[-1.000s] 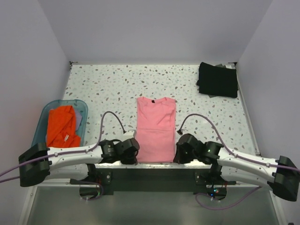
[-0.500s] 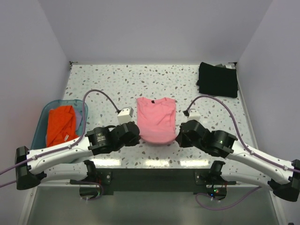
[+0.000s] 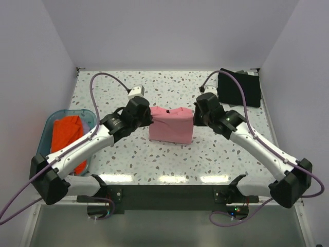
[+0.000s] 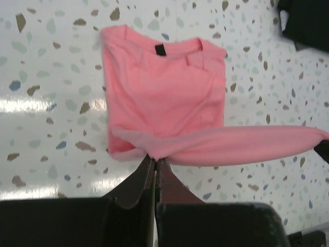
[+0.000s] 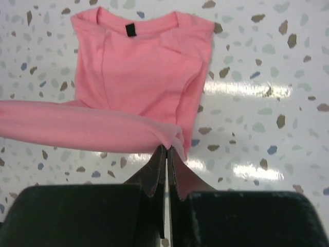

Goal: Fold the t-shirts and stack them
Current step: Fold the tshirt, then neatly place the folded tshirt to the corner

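The salmon-pink t-shirt (image 3: 171, 126) lies mid-table, its near half lifted and carried over the far half. My left gripper (image 3: 149, 117) is shut on the hem's left corner (image 4: 154, 153). My right gripper (image 3: 194, 116) is shut on the hem's right corner (image 5: 172, 141). The hem stretches as a band between them above the shirt body (image 4: 164, 87) (image 5: 139, 72), whose dark neck label (image 4: 160, 50) (image 5: 130, 30) shows at the collar. The black t-shirt (image 3: 238, 87), folded square, lies at the far right corner.
A translucent blue tub (image 3: 49, 135) holding orange cloth (image 3: 67, 138) stands at the left edge. Purple cables arc over both arms. Walls close in the table on three sides.
Both grippers have lifted the shirt's near hem from the front edge and carried it away toward the collar, doubling the shirt over itself.
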